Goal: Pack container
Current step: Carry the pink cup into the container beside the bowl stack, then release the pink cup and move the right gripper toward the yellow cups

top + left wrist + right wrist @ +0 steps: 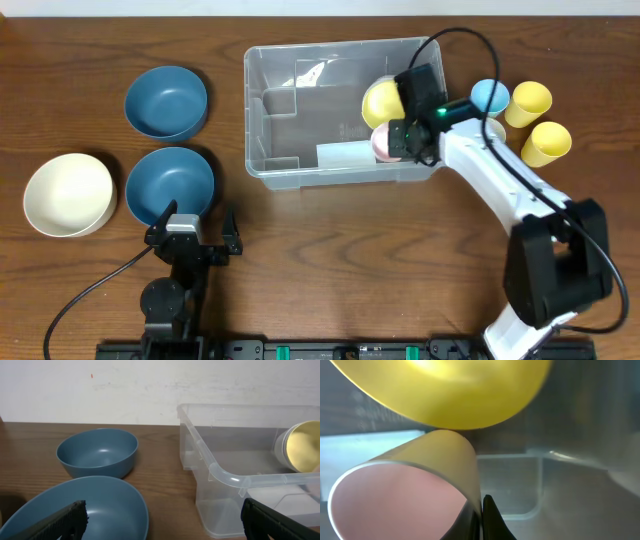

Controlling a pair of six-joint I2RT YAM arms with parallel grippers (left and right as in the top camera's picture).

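Observation:
The clear container [300,120] stands at the table's middle back. A yellow cup [380,100] lies on its side in the container's right end. Just in front of it is a pink cup [381,143], and my right gripper [405,140] is shut on that cup's wall inside the container. In the right wrist view the pink cup [395,500] is pinched at its rim by my right gripper [481,515], under the yellow cup [450,390]. My left gripper [195,232] is open near the front left, holding nothing. In its wrist view, the left gripper [162,520] faces the blue bowls.
Two blue bowls [166,100] [170,185] and a cream bowl [68,194] sit left of the container. A blue cup [488,96] and two yellow cups [528,103] [546,143] stand right of it. The nearer blue bowl [85,507] lies just ahead of the left fingers.

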